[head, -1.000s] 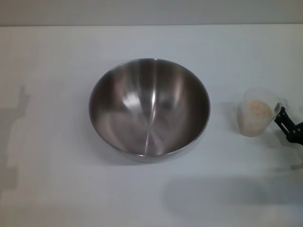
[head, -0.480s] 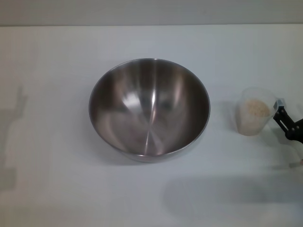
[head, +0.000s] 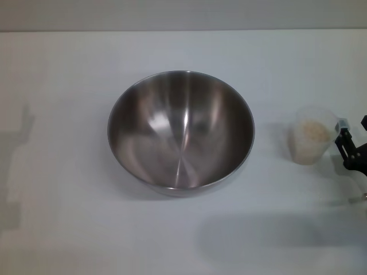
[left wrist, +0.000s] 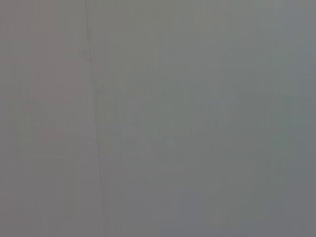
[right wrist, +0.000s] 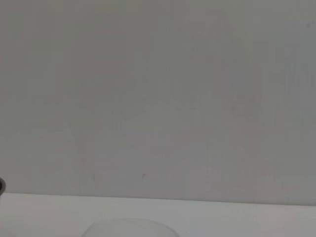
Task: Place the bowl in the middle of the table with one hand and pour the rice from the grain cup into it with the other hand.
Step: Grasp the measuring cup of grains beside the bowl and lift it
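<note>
The steel bowl (head: 180, 130) stands upright in the middle of the white table (head: 69, 86), with nothing in it. The clear grain cup (head: 311, 136) stands upright to the bowl's right, apart from it, with rice (head: 313, 130) inside. Its small handle tab (head: 342, 123) points right. My right gripper (head: 354, 130) is at the right edge of the head view, just beside that tab, with its black fingers (head: 344, 141) apart and not closed on the cup. The cup's rim shows faintly in the right wrist view (right wrist: 129, 228). My left gripper is out of view.
Arm shadows lie on the table at the left (head: 17, 149) and at the front right (head: 269, 232). The table's far edge (head: 183, 30) meets a grey wall. The left wrist view shows only a plain grey surface.
The cup was upright a second ago and still stands upright. My right gripper has begun to close, still beside the cup. The bowl has not moved.
</note>
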